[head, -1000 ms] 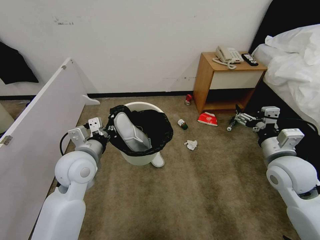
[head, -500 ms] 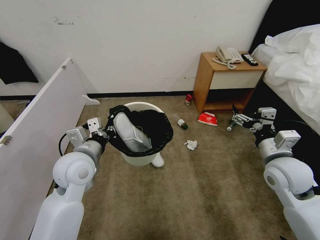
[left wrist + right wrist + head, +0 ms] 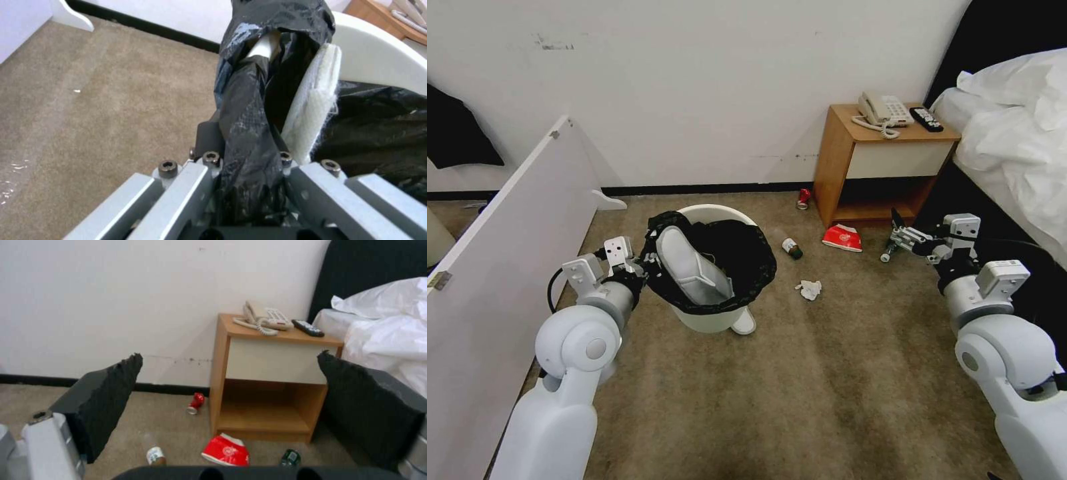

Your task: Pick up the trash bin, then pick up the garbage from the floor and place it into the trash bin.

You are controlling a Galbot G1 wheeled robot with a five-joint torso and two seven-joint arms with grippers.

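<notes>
One white slipper (image 3: 692,267) sits in the trash bin (image 3: 710,317), left jaws clamping its rim, right jaws wide.

Trash bin (image 3: 704,319) hides most of a slipper (image 3: 744,324).

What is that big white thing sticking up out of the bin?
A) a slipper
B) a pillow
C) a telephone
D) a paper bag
A: a white slipper stands tilted inside the black-lined trash bin, whose rim the left gripper clamps.
</notes>
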